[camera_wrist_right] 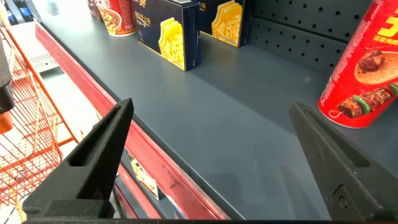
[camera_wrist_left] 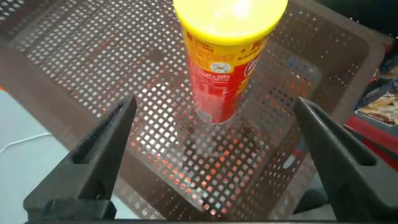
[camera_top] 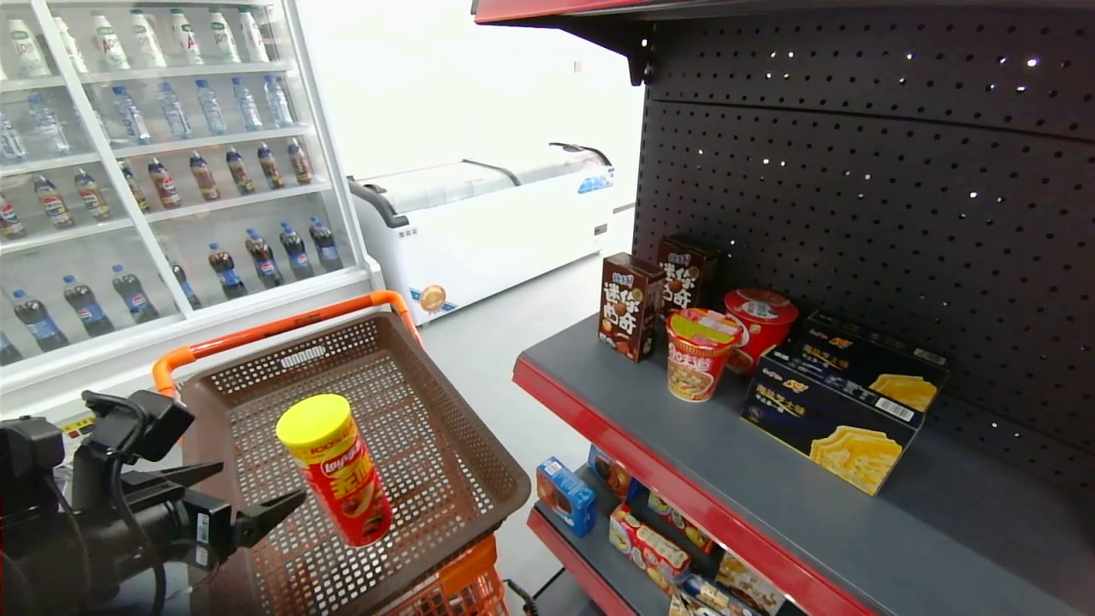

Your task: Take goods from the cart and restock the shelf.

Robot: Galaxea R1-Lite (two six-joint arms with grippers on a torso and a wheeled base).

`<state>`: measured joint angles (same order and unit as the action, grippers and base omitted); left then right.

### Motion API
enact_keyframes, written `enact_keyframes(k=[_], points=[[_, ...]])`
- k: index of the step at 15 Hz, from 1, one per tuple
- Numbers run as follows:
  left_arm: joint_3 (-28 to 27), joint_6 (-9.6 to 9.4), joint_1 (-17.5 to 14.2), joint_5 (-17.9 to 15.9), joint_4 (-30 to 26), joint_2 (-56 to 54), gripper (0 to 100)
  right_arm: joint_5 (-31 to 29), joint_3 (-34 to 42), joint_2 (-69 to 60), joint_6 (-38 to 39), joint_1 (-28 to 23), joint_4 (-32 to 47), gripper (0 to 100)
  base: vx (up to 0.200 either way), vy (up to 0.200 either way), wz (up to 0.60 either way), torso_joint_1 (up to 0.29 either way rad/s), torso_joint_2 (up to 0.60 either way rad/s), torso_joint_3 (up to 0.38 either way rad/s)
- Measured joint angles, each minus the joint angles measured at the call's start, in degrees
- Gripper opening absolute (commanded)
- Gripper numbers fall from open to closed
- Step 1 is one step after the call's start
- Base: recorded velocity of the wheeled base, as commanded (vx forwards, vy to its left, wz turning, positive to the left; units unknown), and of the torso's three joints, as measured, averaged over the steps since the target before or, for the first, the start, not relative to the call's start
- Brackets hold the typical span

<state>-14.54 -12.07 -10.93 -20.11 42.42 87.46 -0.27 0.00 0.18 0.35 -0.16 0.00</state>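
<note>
Currently in cart: one chip canister (camera_top: 335,469), with the left gripper (camera_top: 257,486) spread open just beside it.
Item: tall cylinder, red printed wrap with yellow lettering, flat bright yellow lid; stands on its base on the perforated floor of the brown cart basket (camera_top: 500,479), near the middle. Left gripper's fingers (camera_wrist_left: 102,146) are parted wide, wider than the canister, and touch nothing. Right gripper (camera_wrist_right: 214,158) hangs over the grey deck of the shelf (camera_wrist_right: 249,112), fingers likewise apart and holding nothing. A second red canister (camera_wrist_right: 364,68) stands on the shelf near it. Shelf stock farther along: two brown boxes (camera_top: 631,306), two cup noodles (camera_top: 700,352), two dark blue cracker boxes (camera_top: 834,419).
</note>
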Motion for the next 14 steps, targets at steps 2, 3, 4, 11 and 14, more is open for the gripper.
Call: enact_keyframes(k=[2,3,4,11,14], points=[[-0.4,0.09,0.0,-1.8,5.8,6.4,100,0.0,0.0,0.0,0.0,0.0,0.0,100,0.0,0.0,0.0,0.0,0.0,0.0],[-1.2,0.11,0.0,-2.7,8.0,9.1,100,0.0,0.0,0.0,0.0,0.0,0.0,100,0.0,0.0,0.0,0.0,0.0,0.0],[-2.5,0.13,0.3,-3.9,9.8,12.0,100,0.0,0.0,0.0,0.0,0.0,0.0,100,0.0,0.0,0.0,0.0,0.0,0.0],[-5.5,-0.49,4.6,-4.2,19.0,24.6,100,0.0,0.0,0.0,0.0,0.0,0.0,100,0.0,0.0,0.0,0.0,0.0,0.0],[-7.2,-0.68,5.3,-4.3,20.5,28.6,100,0.0,0.0,0.0,0.0,0.0,0.0,100,0.0,0.0,0.0,0.0,0.0,0.0]])
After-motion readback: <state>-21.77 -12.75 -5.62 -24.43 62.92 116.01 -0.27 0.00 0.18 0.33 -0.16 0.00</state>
